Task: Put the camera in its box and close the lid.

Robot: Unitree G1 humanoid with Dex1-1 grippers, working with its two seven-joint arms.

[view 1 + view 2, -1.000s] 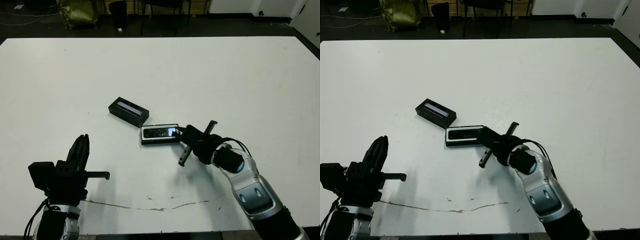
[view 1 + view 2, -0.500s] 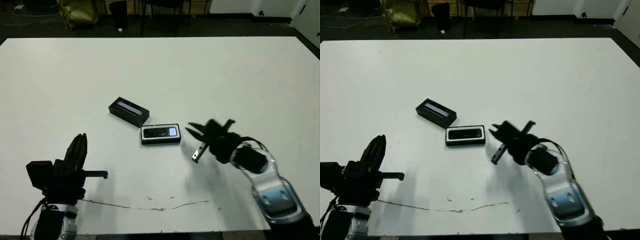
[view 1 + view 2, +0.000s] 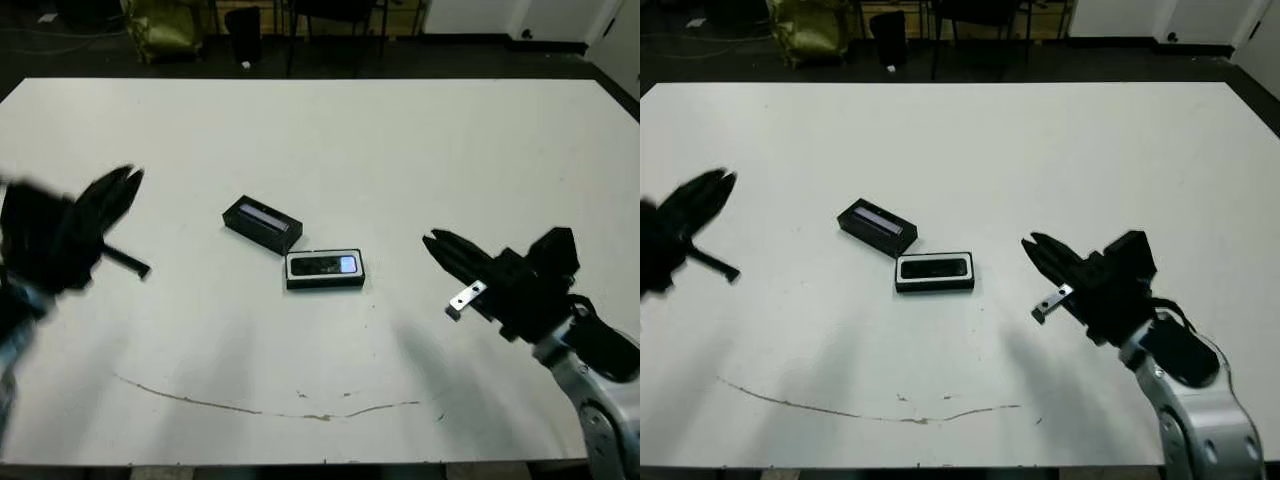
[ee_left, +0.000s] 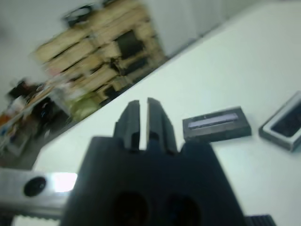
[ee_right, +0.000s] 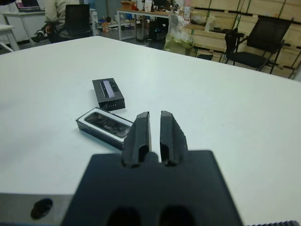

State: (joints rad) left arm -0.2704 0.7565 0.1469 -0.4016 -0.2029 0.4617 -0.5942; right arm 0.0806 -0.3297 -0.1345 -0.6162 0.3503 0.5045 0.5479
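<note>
The camera [image 3: 323, 266] is lying in the box [image 3: 325, 270] near the middle of the table [image 3: 400, 140], so I judge the lid [image 3: 262, 222] is what the next move turns on. The lid is resting just beside the box, on the side toward the table's far edge and its left edge; whether their corners are touching I cannot tell. Its long axis is running diagonally, from far-left to near-right, while the box is lying about parallel to the near edge.

My right gripper [image 3: 445, 248] is hanging above the table toward the right edge, fingers nearly together with a thin slit between them, holding nothing and pointing leftward at the box. My left gripper [image 3: 115, 190] is blurred, up near the left edge, likewise narrow and empty. The lid is lying between the two, and neither arm looks clearly nearer.
</note>
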